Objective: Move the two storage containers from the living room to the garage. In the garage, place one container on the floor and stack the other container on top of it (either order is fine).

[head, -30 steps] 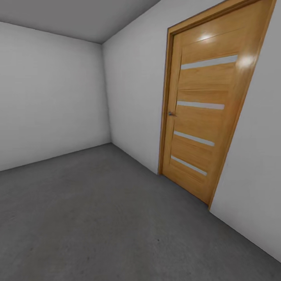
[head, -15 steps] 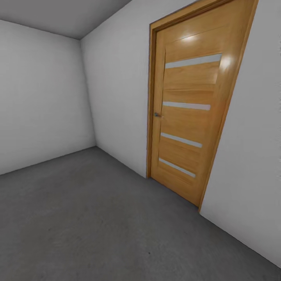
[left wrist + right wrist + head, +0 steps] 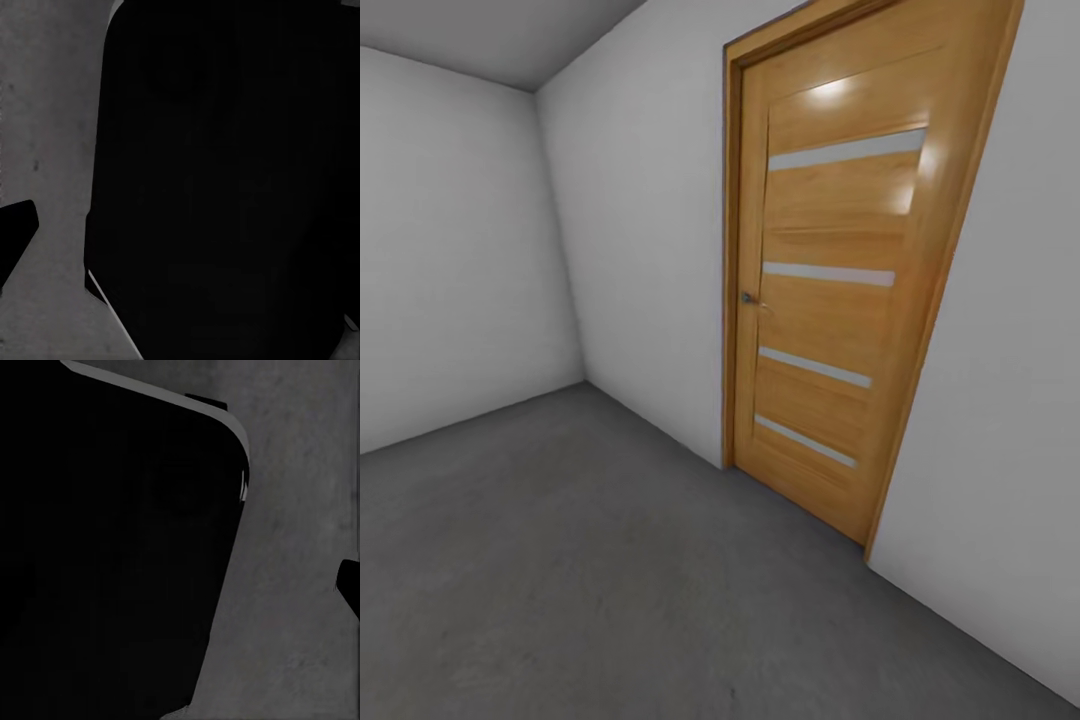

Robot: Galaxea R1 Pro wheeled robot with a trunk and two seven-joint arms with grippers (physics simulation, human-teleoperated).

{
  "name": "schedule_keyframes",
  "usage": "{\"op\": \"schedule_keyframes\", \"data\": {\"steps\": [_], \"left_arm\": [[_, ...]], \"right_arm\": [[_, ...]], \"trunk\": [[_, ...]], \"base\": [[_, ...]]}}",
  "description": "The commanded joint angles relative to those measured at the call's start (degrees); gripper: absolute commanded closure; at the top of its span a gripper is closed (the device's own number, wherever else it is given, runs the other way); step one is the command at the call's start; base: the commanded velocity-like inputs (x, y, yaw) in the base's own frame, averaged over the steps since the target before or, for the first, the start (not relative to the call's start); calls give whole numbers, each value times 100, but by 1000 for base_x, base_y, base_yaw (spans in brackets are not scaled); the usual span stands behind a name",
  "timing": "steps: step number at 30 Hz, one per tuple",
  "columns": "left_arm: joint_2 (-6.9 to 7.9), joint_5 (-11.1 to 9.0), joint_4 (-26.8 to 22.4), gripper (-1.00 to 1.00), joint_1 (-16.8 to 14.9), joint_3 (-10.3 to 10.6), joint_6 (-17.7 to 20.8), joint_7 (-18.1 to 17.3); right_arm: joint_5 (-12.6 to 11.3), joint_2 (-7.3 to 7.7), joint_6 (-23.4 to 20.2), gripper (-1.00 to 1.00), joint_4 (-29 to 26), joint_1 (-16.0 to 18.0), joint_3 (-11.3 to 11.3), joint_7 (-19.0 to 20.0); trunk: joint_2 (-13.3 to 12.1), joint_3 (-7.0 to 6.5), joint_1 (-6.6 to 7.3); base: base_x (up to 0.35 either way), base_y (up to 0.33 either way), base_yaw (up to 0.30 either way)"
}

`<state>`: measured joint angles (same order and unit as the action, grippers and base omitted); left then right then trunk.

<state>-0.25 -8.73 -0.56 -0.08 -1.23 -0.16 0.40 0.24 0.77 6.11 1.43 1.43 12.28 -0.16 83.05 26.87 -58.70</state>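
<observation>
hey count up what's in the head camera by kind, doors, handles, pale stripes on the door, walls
Doors: 1
Door handles: 1
Pale stripes on the door: 4, top one
Walls: 2, left, right
Total: 8

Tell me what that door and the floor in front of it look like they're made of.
The door looks like glossy varnished wood: honey grain, bright highlights, four pale strips, possibly frosted glass. The floor looks like matte, rough concrete: mottled dark grey.

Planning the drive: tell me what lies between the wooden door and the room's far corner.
In the head view, a plain white wall runs from the wooden door to the far corner, with grey concrete floor below it.
</observation>
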Motion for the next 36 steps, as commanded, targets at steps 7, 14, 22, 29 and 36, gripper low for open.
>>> {"op": "schedule_keyframes", "data": {"steps": [7, 14, 22, 29, 36], "left_arm": [[-1, -41, -1, -100, -1, -9, -2, 3], [-1, -41, 2, -100, -1, -9, -2, 4], [-1, -41, 2, -100, -1, -9, -2, 4], [-1, -41, 0, -100, -1, -9, -2, 3], [-1, -41, -1, -100, -1, -9, -2, 3]], "right_arm": [[2, -3, 27, -100, 15, 7, 28, -2], [2, 2, 34, -100, 15, 7, 28, -2], [2, 2, 53, -100, 16, 7, 28, -2], [2, 2, 57, -100, 15, 7, 28, -2], [2, -17, 51, -100, 17, 7, 22, -2]], "trunk": [[3, 5, -3], [3, 5, -3], [3, 5, -3], [3, 5, -3], [3, 5, -3]], "base": [[323, 0, -1], [323, 0, 0], [324, 0, 0], [324, 19, 0], [324, 113, -68]]}}
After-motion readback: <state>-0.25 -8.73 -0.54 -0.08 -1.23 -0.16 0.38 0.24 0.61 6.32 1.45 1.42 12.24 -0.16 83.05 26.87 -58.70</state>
